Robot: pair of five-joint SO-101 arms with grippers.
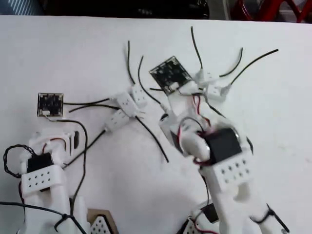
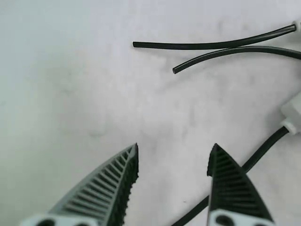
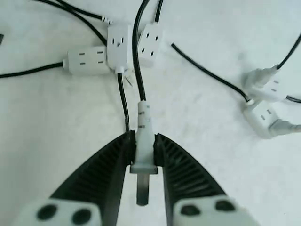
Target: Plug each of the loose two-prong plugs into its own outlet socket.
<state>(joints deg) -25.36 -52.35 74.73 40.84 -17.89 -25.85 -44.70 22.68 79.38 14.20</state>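
My right gripper [image 3: 145, 140] is shut on a white two-prong plug [image 3: 143, 141]; its metal prongs [image 3: 142, 188] point back toward the wrist and its black cable [image 3: 136, 56] runs away from it. Beyond it lie three white outlet sockets [image 3: 87, 61] [image 3: 117, 43] [image 3: 151, 36] in a cluster, seen from above at the table's middle [image 1: 126, 104]. Two joined plug-and-socket pairs [image 3: 263, 99] lie off to the side. My left gripper [image 2: 175, 155] hangs open over bare table, with a black cable [image 2: 256, 155] passing by one finger [image 2: 225, 183].
Two camera circuit boards sit over the white table [image 1: 73, 53], one on the left [image 1: 50, 104] arm's wrist and one on the right arm's. Loose black cable ends [image 2: 134, 44] [image 2: 174, 70] lie ahead of the left gripper. The right arm [image 1: 219, 151] covers the table's centre-right.
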